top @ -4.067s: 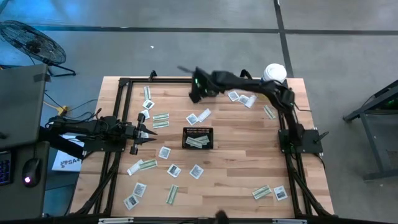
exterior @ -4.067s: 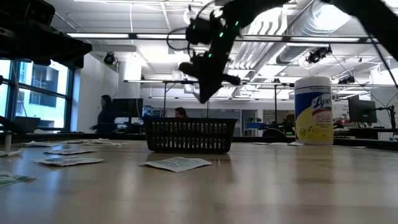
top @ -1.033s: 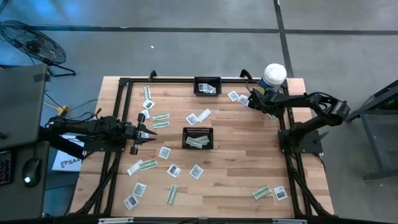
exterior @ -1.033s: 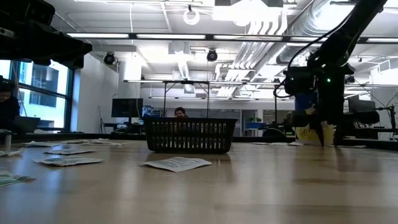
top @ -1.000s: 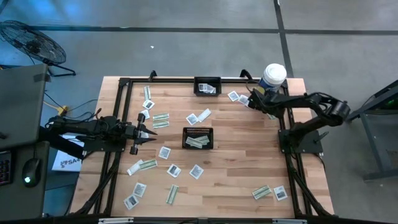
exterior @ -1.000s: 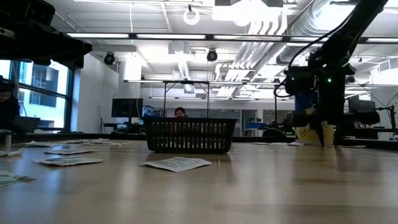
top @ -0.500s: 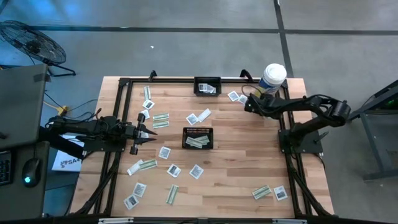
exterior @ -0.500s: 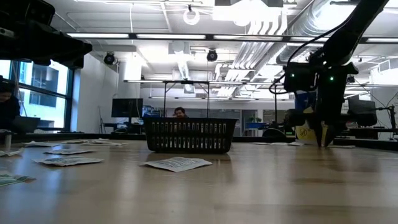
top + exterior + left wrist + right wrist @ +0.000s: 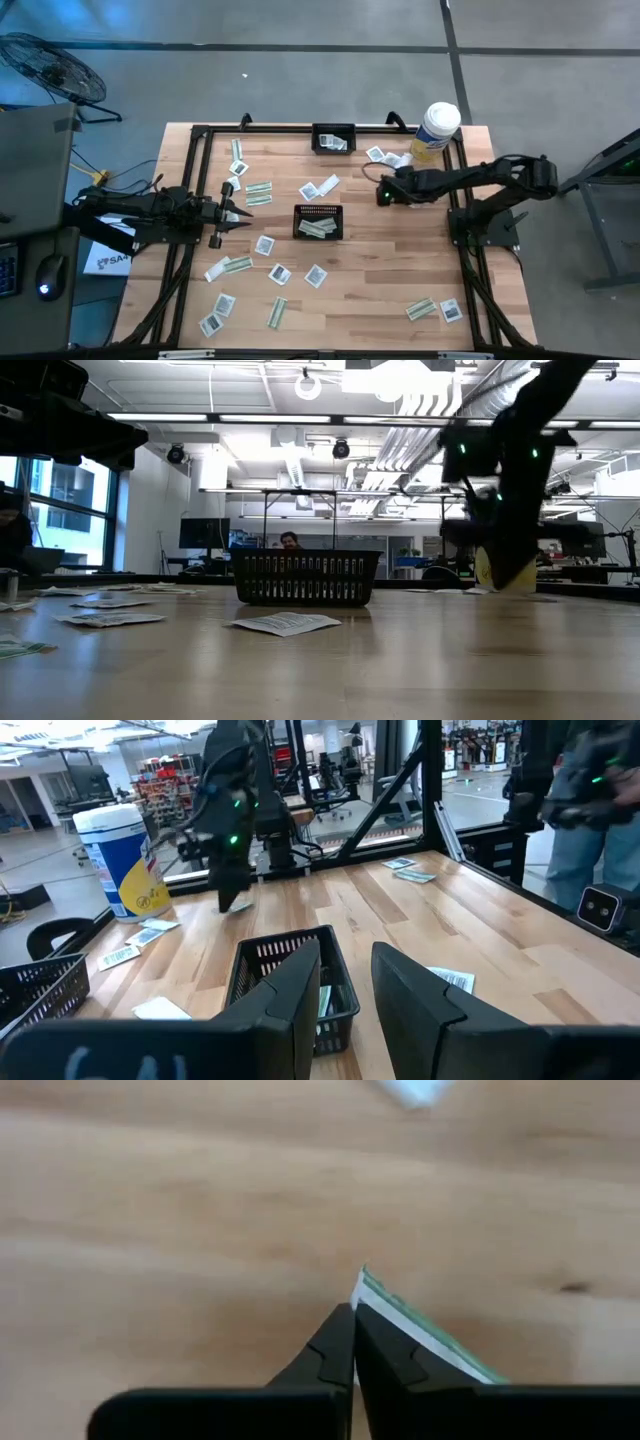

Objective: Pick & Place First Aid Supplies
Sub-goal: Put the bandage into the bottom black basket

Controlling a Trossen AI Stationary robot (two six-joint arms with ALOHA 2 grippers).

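Right fingers (image 9: 352,1342): pinched on green-and-white strip (image 9: 425,1335), long axis slanting away | left fingers (image 9: 345,990): parted, empty

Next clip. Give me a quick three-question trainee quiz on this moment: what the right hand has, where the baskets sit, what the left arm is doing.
1. True or false: the right hand is shut on a green-and-white strip packet.
2. Multiple choice: how many black baskets are on the table? A) one B) two C) three
3. Fill in: the left hand waits at the table's ____ side, fingers apart.

Key:
1. True; the wrist view shows the strip pinched between the closed fingers, above bare wood.
2. B; the centre basket holds packets, and the far-edge basket holds some too.
3. Left; it holds nothing.
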